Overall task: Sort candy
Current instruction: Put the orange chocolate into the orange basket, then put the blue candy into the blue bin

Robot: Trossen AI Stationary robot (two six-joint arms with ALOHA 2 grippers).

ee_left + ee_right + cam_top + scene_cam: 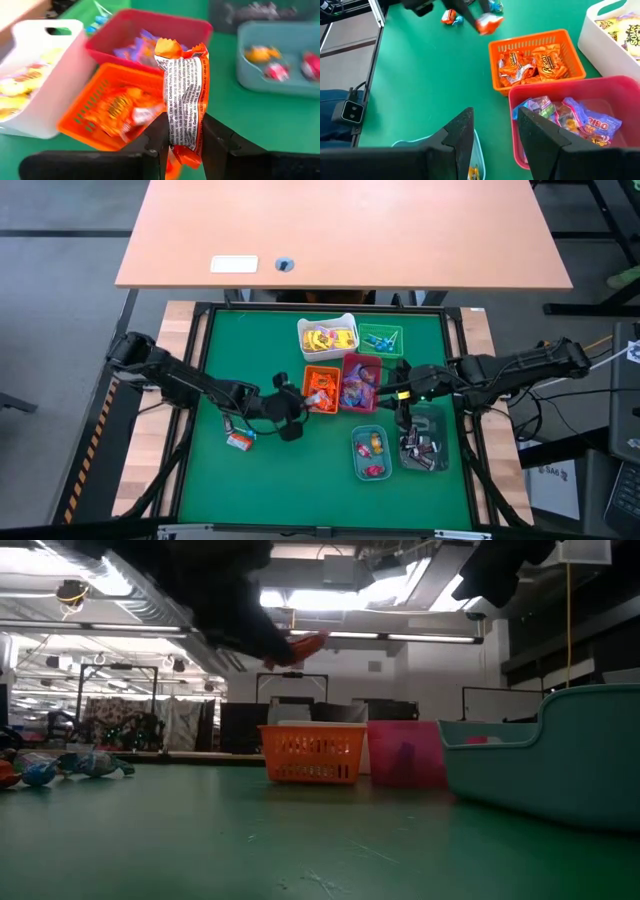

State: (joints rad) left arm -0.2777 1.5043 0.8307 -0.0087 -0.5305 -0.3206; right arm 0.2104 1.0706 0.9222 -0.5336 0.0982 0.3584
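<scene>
The left gripper (184,145) pinches an orange-wrapped candy (183,100) tilted, long axis nearer level than upright, just left of the orange bin (321,388) at frame centre, while the right gripper (495,137) waits empty, jaws parted.

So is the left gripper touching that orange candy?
Touching. The left wrist view shows the left gripper pinching the orange candy on both sides.

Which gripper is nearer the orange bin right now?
Left. The left gripper hangs just beside the orange bin, clamping an orange candy; the right gripper sits beyond the red bin.
</scene>
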